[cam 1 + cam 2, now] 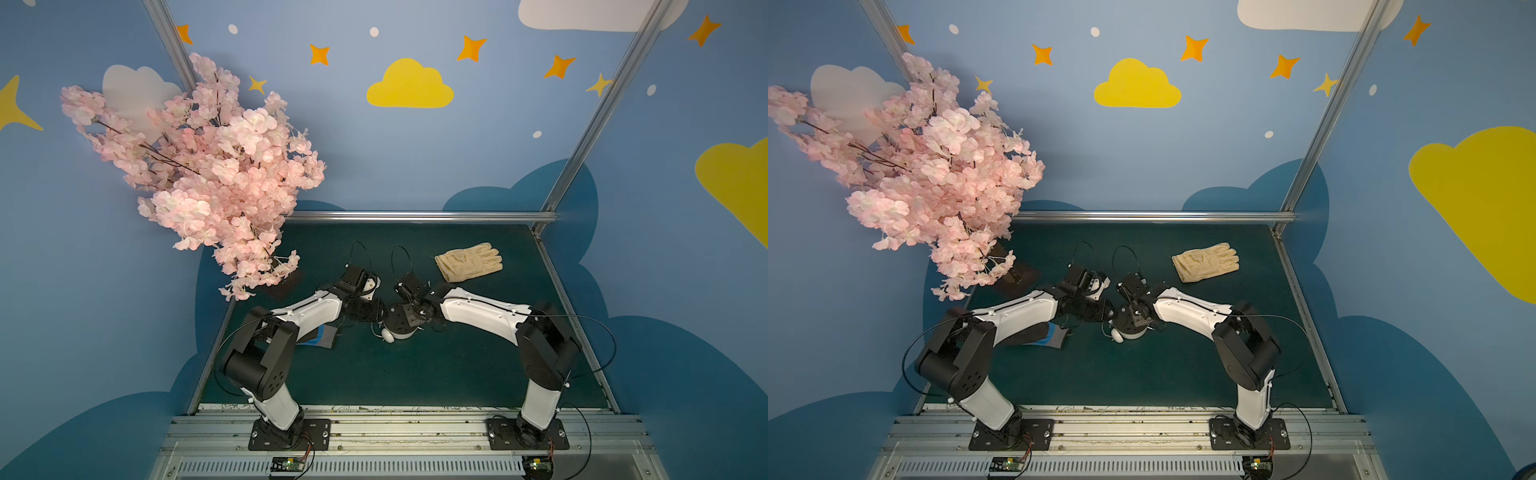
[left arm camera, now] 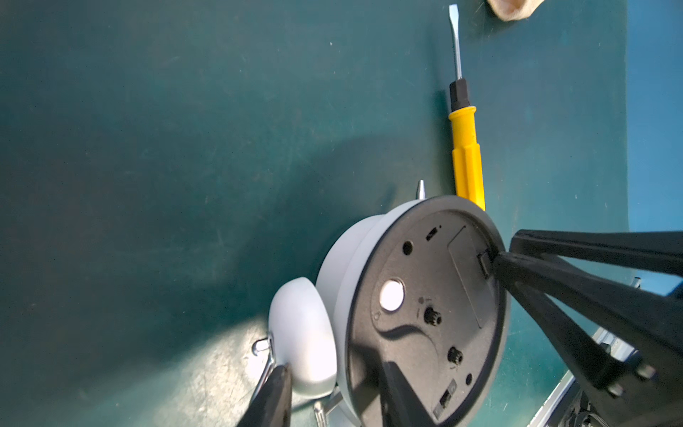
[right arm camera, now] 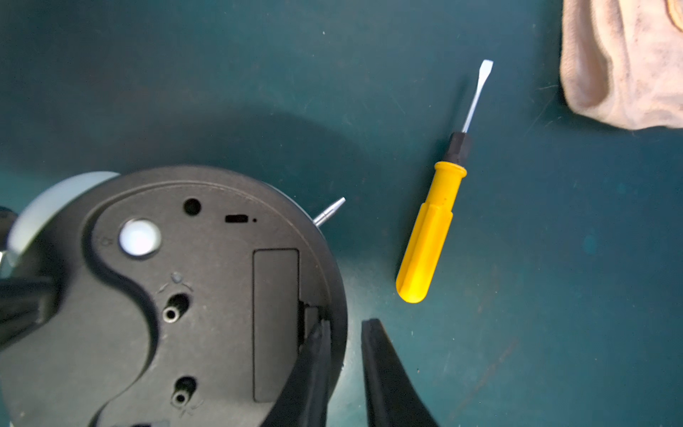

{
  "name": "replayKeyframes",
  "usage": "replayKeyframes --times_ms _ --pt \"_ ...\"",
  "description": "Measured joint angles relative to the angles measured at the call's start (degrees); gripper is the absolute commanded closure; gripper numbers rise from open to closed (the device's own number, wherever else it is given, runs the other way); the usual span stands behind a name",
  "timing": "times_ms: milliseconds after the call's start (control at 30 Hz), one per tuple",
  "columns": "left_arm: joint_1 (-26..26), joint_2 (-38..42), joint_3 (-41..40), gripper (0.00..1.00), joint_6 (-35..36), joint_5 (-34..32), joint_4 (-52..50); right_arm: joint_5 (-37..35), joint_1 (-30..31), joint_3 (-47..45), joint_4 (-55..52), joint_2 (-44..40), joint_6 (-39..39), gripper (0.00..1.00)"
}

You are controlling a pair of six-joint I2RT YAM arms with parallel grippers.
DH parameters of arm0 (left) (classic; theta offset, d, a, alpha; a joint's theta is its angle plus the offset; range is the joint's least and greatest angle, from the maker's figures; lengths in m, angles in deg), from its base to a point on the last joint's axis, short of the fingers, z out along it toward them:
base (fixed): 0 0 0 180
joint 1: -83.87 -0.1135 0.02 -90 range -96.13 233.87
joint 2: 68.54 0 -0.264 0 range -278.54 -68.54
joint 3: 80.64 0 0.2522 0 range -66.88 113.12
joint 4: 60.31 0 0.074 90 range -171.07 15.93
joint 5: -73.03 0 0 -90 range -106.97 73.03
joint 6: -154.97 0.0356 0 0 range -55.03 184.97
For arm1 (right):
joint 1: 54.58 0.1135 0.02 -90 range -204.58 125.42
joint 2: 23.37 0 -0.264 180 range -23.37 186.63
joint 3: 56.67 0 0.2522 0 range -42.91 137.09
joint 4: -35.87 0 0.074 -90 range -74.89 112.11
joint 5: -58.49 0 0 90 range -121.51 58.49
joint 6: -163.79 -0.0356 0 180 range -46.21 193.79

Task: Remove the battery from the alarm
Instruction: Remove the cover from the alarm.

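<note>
Nearest me, both arms reach in from their bases and meet over the alarm point(image 1: 402, 334). It lies face down about the middle of the green desk point(image 1: 415, 374), with its dark back panel point(image 3: 207, 332) turned up. Under the left arm a dark cloth piece with a blue band point(image 1: 1047, 334) lies flat, apart from the alarm.

The left pincer point(image 2: 334, 369) comes in at the bell side. Its jaws stand apart, one finger outside a white bell point(image 2: 303, 332) and the other over the back panel, so the bell sits between them. I cannot tell whether they press on it.

The right pincer point(image 3: 345, 325) has its jaws narrowly apart, astride the panel's rim. The inner fingertip point(image 3: 314, 355) is at the small latch point(image 2: 484, 264) of the rectangular cover point(image 3: 275, 325). The outer finger is off the rim, with a sliver of desk showing between them, so it clamps nothing. The cover is in place, and the battery is out of my sight.

Just past the alarm a yellow-handled screwdriver point(image 3: 430, 240) lies flat, near the rim but not touching it. Its blade points towards a cream glove point(image 1: 468, 262) lying farther back on the right. At the far left a pink blossom branch point(image 1: 208, 174) leans out over the desk corner.
</note>
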Motion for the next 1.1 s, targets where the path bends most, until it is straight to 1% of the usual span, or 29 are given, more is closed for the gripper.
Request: replayKeyframes --times_ms 333,633,733,900,967,1100 --pt "-0.15 -0.20 0.00 0.59 0.00 0.39 0.09 -3.37 0.98 0.11 0.61 1.16 -0.13 0.80" --pt "-0.22 -0.28 0.04 0.59 0.00 0.50 0.09 -8.33 3.21 -5.18 5.86 0.42 -2.25 0.78" --pt "-0.26 -0.33 0.07 0.59 0.00 0.61 0.11 -8.57 3.34 -6.64 8.00 -0.13 -2.03 0.78" --pt "-0.26 -0.33 0.07 0.59 0.00 0.63 0.11 -6.49 2.64 -10.43 12.92 -2.32 -2.05 0.76" --pt "-0.28 -0.33 0.07 0.59 0.00 0.66 0.13 -4.15 1.68 -12.90 16.06 -3.89 -2.32 0.76" --pt "-0.28 -0.33 0.07 0.59 -0.02 0.63 0.15 2.93 -1.18 -17.57 22.16 -7.21 -2.71 0.74"
